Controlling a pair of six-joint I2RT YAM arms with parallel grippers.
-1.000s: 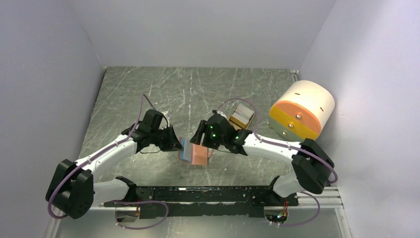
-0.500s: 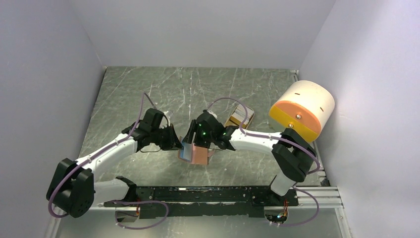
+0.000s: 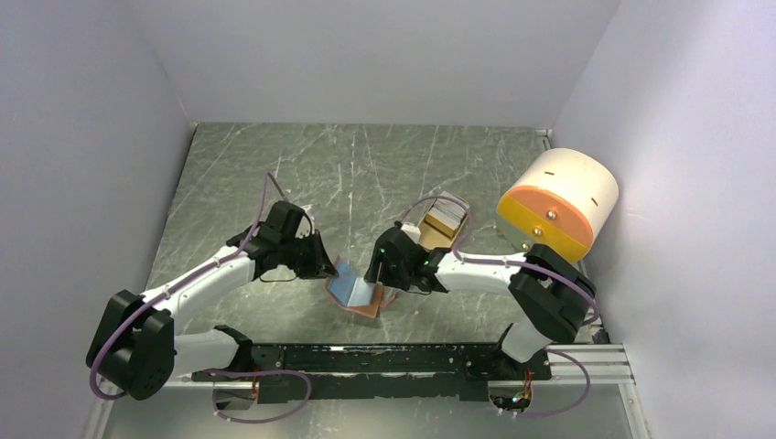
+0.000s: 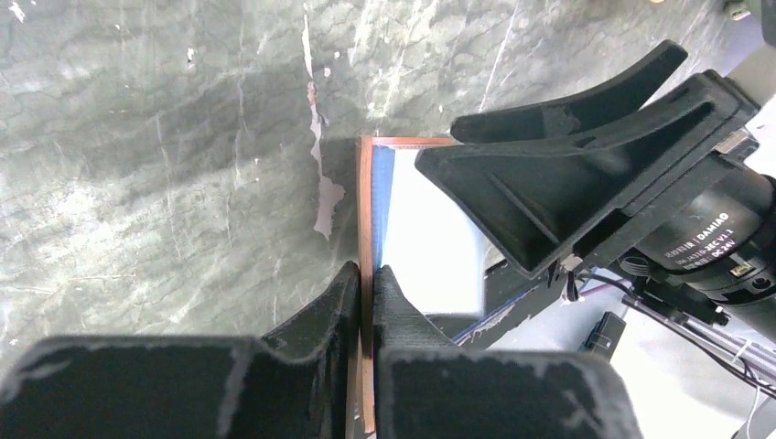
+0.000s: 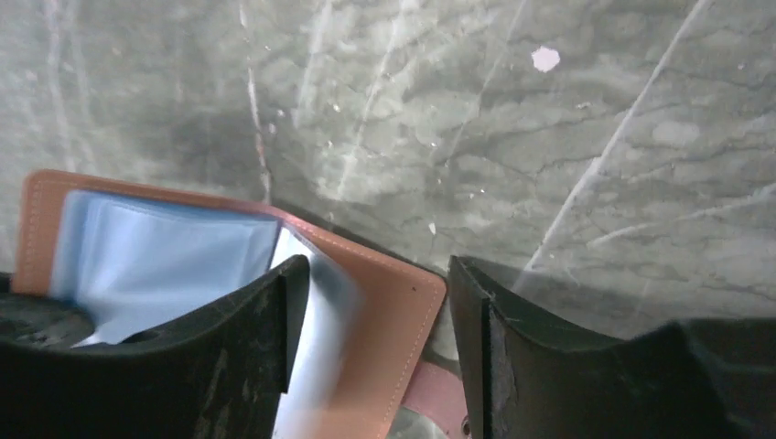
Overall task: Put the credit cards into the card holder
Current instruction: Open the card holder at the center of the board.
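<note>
The reddish-brown card holder [image 3: 368,306] stands open between my arms near the front of the table. A light blue credit card [image 3: 350,286] shows in its left half. My left gripper [image 3: 325,268] is shut on the edge of that left flap [image 4: 367,210]; in the left wrist view the fingers [image 4: 368,274] pinch the thin leather. My right gripper [image 3: 378,280] is open and straddles the right flap [image 5: 384,315]. Its fingertips [image 5: 371,302] stand apart on either side, with a gap beside the right one. The blue card [image 5: 156,265] lies in the clear sleeve. More credit cards [image 3: 447,217] sit behind my right wrist.
A tan tray [image 3: 437,236] holds the other cards at the right middle. A big cream-and-orange cylinder [image 3: 558,203] stands by the right wall. The holder's snap strap [image 5: 430,402] hangs under the right flap. Grey walls close in three sides.
My right gripper reached left over the holder, then drew back to the right and lower. The holder's left half with the blue card now leans flatter. The left gripper kept its hold.
</note>
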